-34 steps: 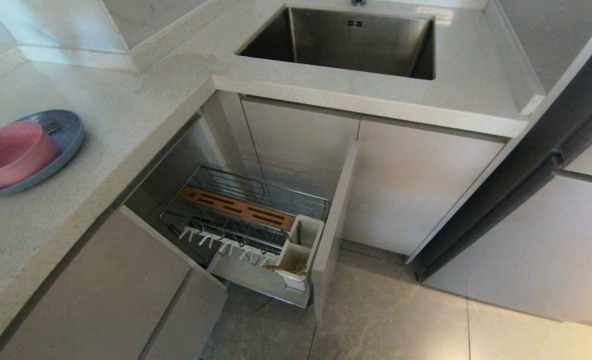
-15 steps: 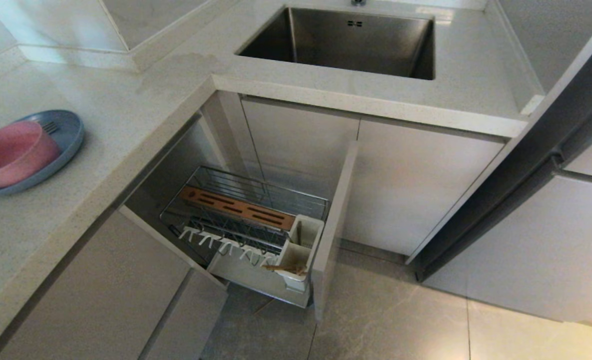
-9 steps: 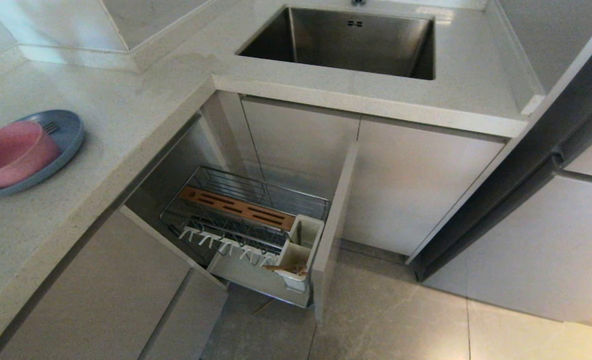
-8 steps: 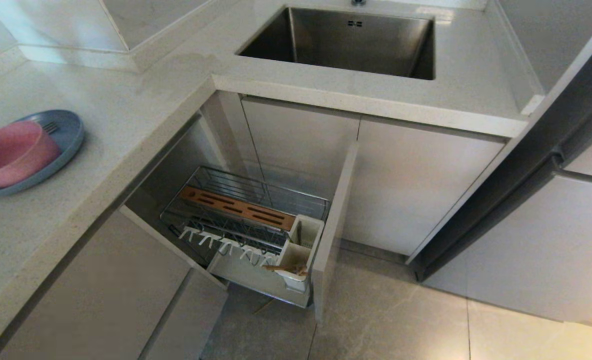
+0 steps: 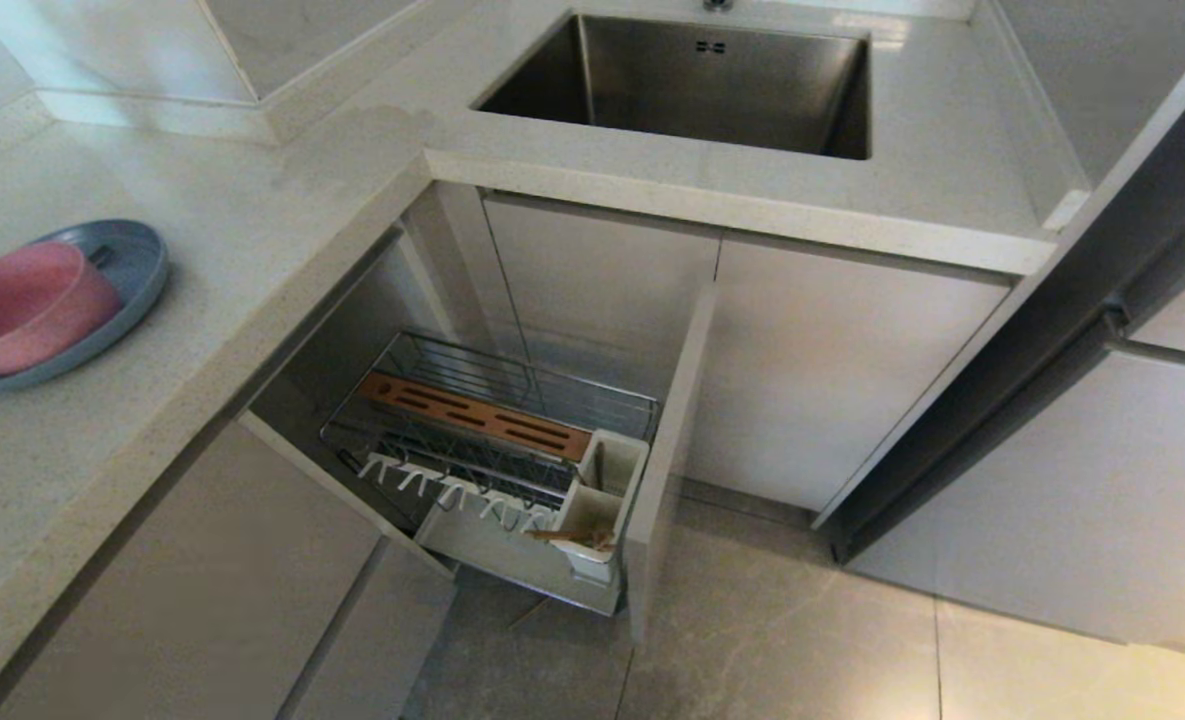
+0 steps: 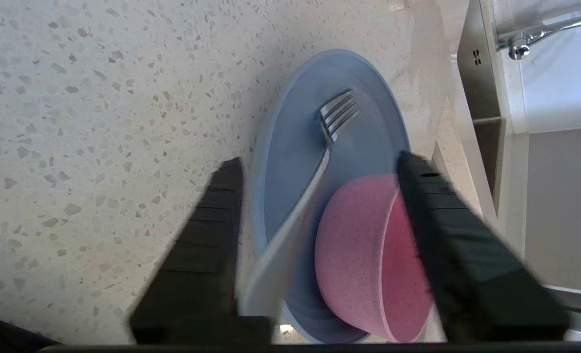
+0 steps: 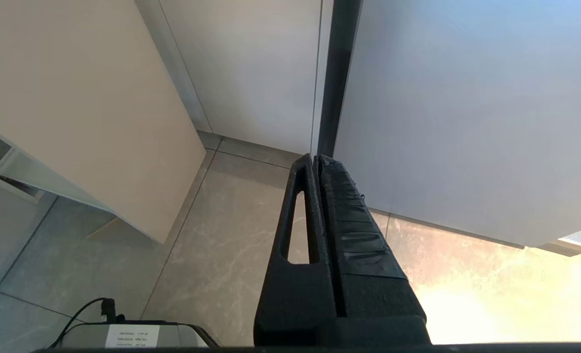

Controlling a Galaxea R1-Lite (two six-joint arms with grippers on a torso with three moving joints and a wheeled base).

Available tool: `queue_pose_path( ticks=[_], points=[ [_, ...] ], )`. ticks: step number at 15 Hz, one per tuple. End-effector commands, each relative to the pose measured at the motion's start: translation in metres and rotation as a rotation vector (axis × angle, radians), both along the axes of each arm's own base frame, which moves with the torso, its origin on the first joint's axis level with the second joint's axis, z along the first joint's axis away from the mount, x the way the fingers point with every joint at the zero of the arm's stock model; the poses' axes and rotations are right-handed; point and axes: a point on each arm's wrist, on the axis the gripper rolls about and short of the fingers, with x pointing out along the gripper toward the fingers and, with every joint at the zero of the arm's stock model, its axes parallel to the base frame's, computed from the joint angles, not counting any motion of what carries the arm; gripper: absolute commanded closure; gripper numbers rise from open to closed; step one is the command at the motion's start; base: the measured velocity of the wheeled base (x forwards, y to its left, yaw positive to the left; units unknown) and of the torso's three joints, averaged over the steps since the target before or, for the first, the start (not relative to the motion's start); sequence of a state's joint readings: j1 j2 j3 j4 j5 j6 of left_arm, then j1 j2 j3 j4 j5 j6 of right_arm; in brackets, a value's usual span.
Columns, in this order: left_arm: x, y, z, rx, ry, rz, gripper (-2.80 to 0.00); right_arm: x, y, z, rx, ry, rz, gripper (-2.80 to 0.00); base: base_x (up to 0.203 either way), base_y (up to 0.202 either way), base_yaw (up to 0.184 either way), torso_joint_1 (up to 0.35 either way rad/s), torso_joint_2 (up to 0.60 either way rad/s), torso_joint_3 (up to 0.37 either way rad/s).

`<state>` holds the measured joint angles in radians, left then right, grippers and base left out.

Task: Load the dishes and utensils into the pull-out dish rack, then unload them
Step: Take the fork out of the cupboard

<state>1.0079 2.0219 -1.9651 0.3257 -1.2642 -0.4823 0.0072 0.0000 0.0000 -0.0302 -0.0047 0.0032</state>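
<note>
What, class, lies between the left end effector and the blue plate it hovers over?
The fork and the pink bowl both rest on the blue plate, between the open fingers of the left end effector. The rest of the plate is bare.

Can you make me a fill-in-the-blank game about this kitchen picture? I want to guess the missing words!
1. The pink bowl sits on top of the blue ____.
2. The shiny utensil lying on the plate next to the bowl is a ____.
3. The chopsticks are poking out of the white cup in the pull-out dish ____.
4. The left gripper hangs above the plate with its fingers spread ____.

Missing words: plate; fork; rack; open
</note>
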Motion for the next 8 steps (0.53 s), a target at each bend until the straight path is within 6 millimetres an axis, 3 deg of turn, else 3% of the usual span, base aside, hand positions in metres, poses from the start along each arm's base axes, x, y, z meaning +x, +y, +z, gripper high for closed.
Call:
queue_pose_path(
  ticks=[1,6,8],
  points=[
    [-0.001,0.000,0.002,0.007,0.001,0.015,-2.80,0.001,0.000,-0.002,0.000,0.007,0.001,0.00,0.000,0.000,0.000,0.000,0.00,0.000],
    [-0.004,-0.004,0.011,0.063,0.026,0.151,-2.80,0.001,0.000,-0.002,0.000,0.007,0.001,0.00,0.000,0.000,0.000,0.000,0.00,0.000],
    [-0.011,-0.013,0.026,0.112,0.027,0.236,-2.80,0.001,0.000,-0.002,0.000,0.007,0.000,0.00,0.000,0.000,0.000,0.000,0.00,0.000]
  ],
)
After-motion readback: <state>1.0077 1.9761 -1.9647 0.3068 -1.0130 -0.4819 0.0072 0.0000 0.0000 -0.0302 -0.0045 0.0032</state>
